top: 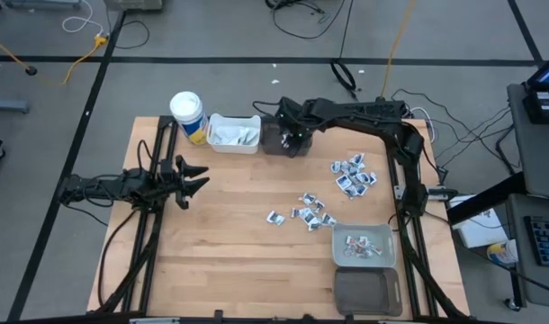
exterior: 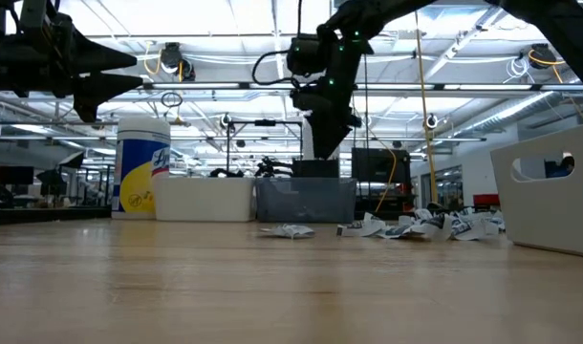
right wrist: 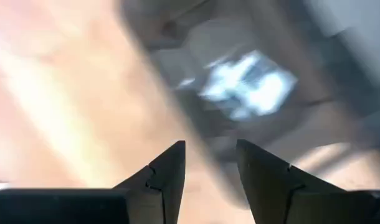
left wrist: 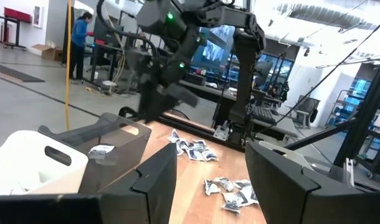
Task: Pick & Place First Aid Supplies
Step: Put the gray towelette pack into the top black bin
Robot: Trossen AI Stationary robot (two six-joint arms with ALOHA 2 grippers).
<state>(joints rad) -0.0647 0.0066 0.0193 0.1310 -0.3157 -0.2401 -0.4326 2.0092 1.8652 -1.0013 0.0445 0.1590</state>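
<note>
My right gripper [top: 295,140]: jaws spread, empty, over dark translucent plastic bin [top: 283,139], far edge | my left gripper [top: 195,180]: spread, idle left | loose white-and-blue packets [top: 353,174] right; bare wood between.

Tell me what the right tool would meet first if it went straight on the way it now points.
Probably the dark bin. The right tool, open and empty, points down over it, packets showing inside; depth is unclear.

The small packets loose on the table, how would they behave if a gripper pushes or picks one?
The packets look thin and crinkled, so probably floppy and very light. Lying in loose overlapping heaps, a push would likely scatter them, and one pinch might lift several.
</note>
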